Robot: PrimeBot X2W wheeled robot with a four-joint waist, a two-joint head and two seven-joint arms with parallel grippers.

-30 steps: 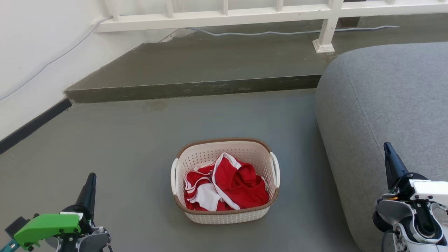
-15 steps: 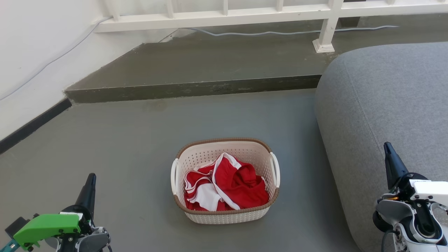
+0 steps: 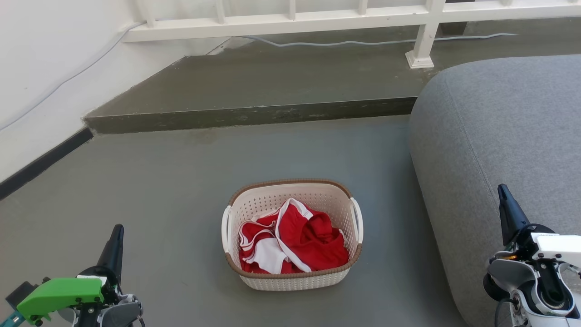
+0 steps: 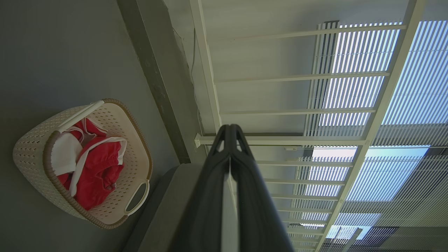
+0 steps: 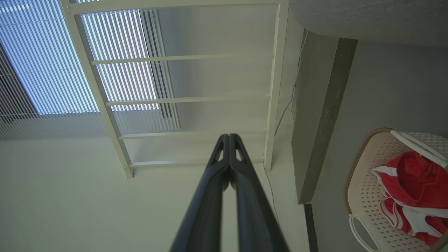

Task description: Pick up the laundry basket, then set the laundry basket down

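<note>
The laundry basket [image 3: 258,206] stands on the grey floor in the lower middle of the head view, cream and perforated, with a brown rim and a white loop handle on each side. Red and white clothes [image 3: 313,238] lie inside it. The basket appears again in the left wrist view [image 4: 31,154] and the right wrist view [image 5: 367,175]. My left gripper [image 3: 118,229] is shut at the lower left, well clear of the basket. At the lower right my right gripper [image 3: 501,190] is shut, in front of the sofa, apart from the basket. Both hold nothing.
A large grey sofa cushion [image 3: 499,127] fills the right side. A raised concrete step [image 3: 254,113] crosses behind the basket, with a white railing [image 3: 281,20] and a grey cable [image 3: 363,43] beyond. A white wall [image 3: 41,68] with a black skirting runs on the left.
</note>
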